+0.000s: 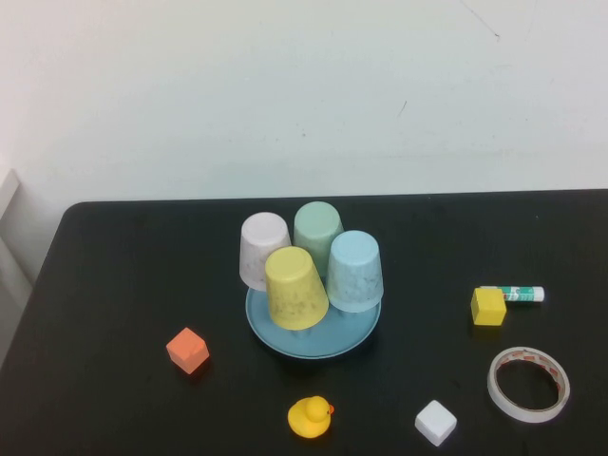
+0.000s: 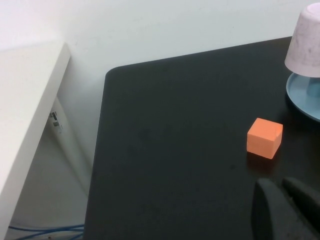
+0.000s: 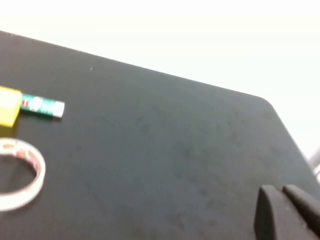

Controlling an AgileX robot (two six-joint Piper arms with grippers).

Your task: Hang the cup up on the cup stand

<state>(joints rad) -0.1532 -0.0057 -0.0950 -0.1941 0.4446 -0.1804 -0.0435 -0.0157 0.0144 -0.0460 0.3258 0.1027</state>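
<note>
Blue cup (image 1: pixel 355 271) sits inverted on cup stand (image 1: pixel 285 337). Left gripper (image 2: pixel 286 210) closed, empty, over bench (image 2: pixel 175 150) nr orange cube (image 2: pixel 264 137). Right gripper (image 3: pixel 287 212) closed, empty, over the bench's right side.

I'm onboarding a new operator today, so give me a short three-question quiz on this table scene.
1. True or false: the sky-blue cup sits upside down on the cup stand.
2. How many cups are on the stand? A) three B) four C) five
3. Which item lies nearest the glue stick?

Key:
1. True.
2. B.
3. The yellow cube. Left gripper and right gripper are shut, each over bare table at its own side.
</note>
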